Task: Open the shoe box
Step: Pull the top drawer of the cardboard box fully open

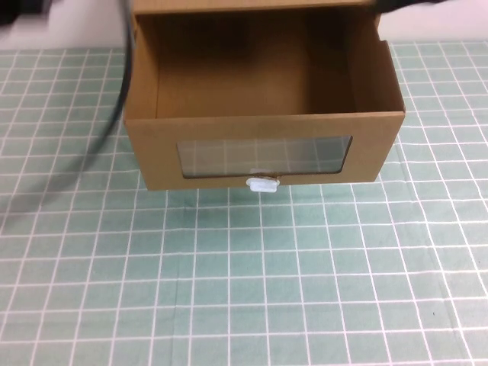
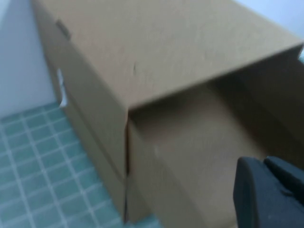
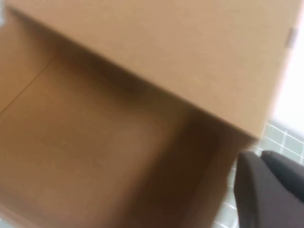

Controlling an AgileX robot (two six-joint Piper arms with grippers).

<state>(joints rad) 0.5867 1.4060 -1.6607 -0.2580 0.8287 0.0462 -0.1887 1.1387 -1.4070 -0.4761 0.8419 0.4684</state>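
The brown cardboard shoe box's drawer [image 1: 263, 126] stands pulled out toward me from its outer sleeve [image 1: 244, 6]. Its front has a clear window [image 1: 263, 156] and a white pull tab [image 1: 262, 183], and nothing lies inside it. My left gripper [image 2: 263, 161] hovers shut and holding nothing over the drawer's left side [image 2: 190, 156], beside the sleeve [image 2: 166, 42]. Shut and holding nothing too, my right gripper [image 3: 260, 154] hangs by the drawer's right wall, with the drawer floor [image 3: 85, 142] and the sleeve [image 3: 190, 52] in view. In the high view only dark bits of both arms show.
A green mat with a white grid [image 1: 244, 290] covers the table around and in front of the box. A blurred dark cable [image 1: 114, 99] curves down past the drawer's left wall. A pale wall [image 2: 19, 71] stands behind the box.
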